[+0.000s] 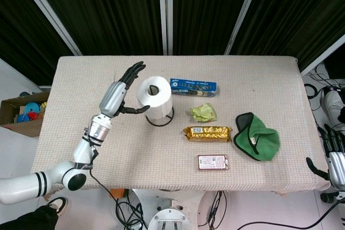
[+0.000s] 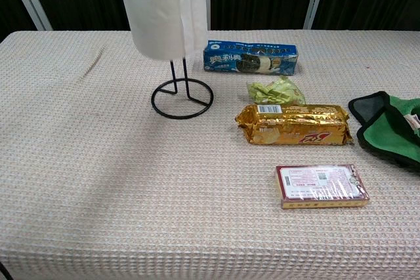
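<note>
Sitting on its stand, the paper roll stays upright, so the left robot hand beside it spreads open, holding nothing.

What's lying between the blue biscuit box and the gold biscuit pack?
A crumpled green wrapper lies between the blue box and the gold pack, in both views.
</note>
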Motion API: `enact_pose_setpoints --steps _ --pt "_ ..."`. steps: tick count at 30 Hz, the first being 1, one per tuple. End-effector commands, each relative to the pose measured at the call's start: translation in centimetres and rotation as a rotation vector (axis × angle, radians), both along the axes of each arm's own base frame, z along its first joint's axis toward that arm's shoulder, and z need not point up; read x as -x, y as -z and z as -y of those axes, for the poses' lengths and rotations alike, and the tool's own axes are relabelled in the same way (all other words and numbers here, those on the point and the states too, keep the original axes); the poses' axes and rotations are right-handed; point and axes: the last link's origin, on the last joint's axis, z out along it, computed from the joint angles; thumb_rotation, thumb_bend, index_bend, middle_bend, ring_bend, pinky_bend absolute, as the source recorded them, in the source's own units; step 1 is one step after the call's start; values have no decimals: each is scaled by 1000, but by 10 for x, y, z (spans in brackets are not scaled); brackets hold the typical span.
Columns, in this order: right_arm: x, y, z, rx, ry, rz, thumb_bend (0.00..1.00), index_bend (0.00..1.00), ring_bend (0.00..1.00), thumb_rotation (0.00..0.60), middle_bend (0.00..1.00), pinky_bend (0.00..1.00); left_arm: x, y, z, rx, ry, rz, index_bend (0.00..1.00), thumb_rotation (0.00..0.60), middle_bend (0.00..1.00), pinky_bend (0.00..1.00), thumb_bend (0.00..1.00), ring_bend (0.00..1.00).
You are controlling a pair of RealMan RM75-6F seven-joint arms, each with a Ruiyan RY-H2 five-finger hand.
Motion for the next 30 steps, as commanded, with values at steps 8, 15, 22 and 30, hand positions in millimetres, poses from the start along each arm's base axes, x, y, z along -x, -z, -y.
enact_pose_setpoints --steps 8,15,22,30 --pt "-6 4 0 -6 -10 -7 234 0 0 600 0 0 17 -12 16 15 5 1 0 600 0 187 178 12" --pt "-7 5 1 -10 -18 -8 234 0 0 600 0 0 69 -44 55 -104 -6 -266 0 589 0 187 178 12" --pt "-8 14 4 -32 -23 -18 233 0 0 600 0 0 163 -76 148 -192 -139 -798 75 277 0 187 143 12" --pt "-14 26 8 -62 -35 -47 231 0 0 600 0 0 219 -87 215 -227 -324 -861 75 201 4 187 127 12"
